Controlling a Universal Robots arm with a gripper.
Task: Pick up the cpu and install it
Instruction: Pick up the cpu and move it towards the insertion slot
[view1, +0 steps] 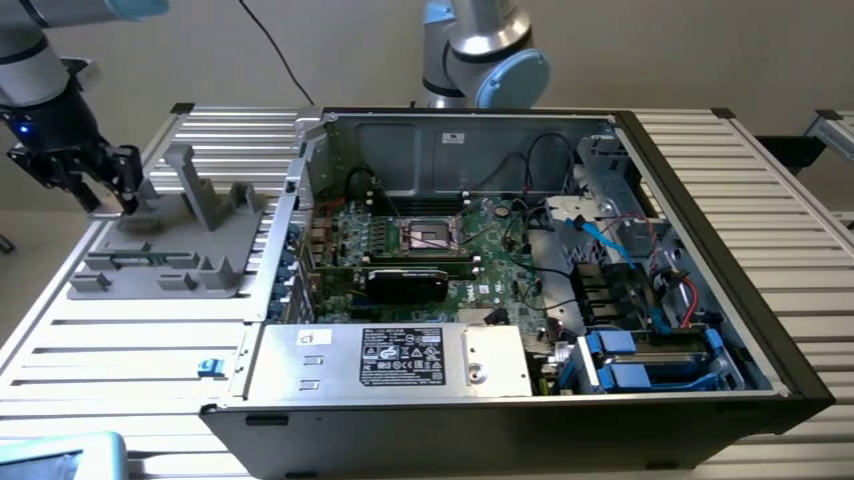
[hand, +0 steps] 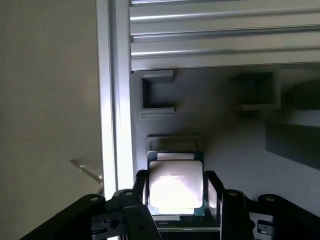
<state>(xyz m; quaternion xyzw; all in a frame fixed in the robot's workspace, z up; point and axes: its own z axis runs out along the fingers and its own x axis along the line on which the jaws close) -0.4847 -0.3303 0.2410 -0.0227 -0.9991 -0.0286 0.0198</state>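
Note:
The cpu (hand: 176, 182), a small square chip with a shiny silver-beige top, is held up above the grey fixture (hand: 235, 145). My gripper (hand: 176, 192) is shut on it, one black finger (hand: 141, 187) against each side. In the exterior view my gripper (view1: 114, 195) is above the far end of the grey fixture (view1: 167, 255), at that view's left, outside the computer case. The dark square socket (view1: 434, 235) with its metal frame sits on the green motherboard inside the open case (view1: 694, 250).
Two upright grey posts (view1: 200, 190) rise from the fixture beside my gripper. The case's metal side wall (view1: 300, 200) stands between the fixture and the motherboard. Inside are a black block (view1: 407, 280), cables and a power supply (view1: 400, 355). A second arm's base (view1: 481, 60) stands behind the case.

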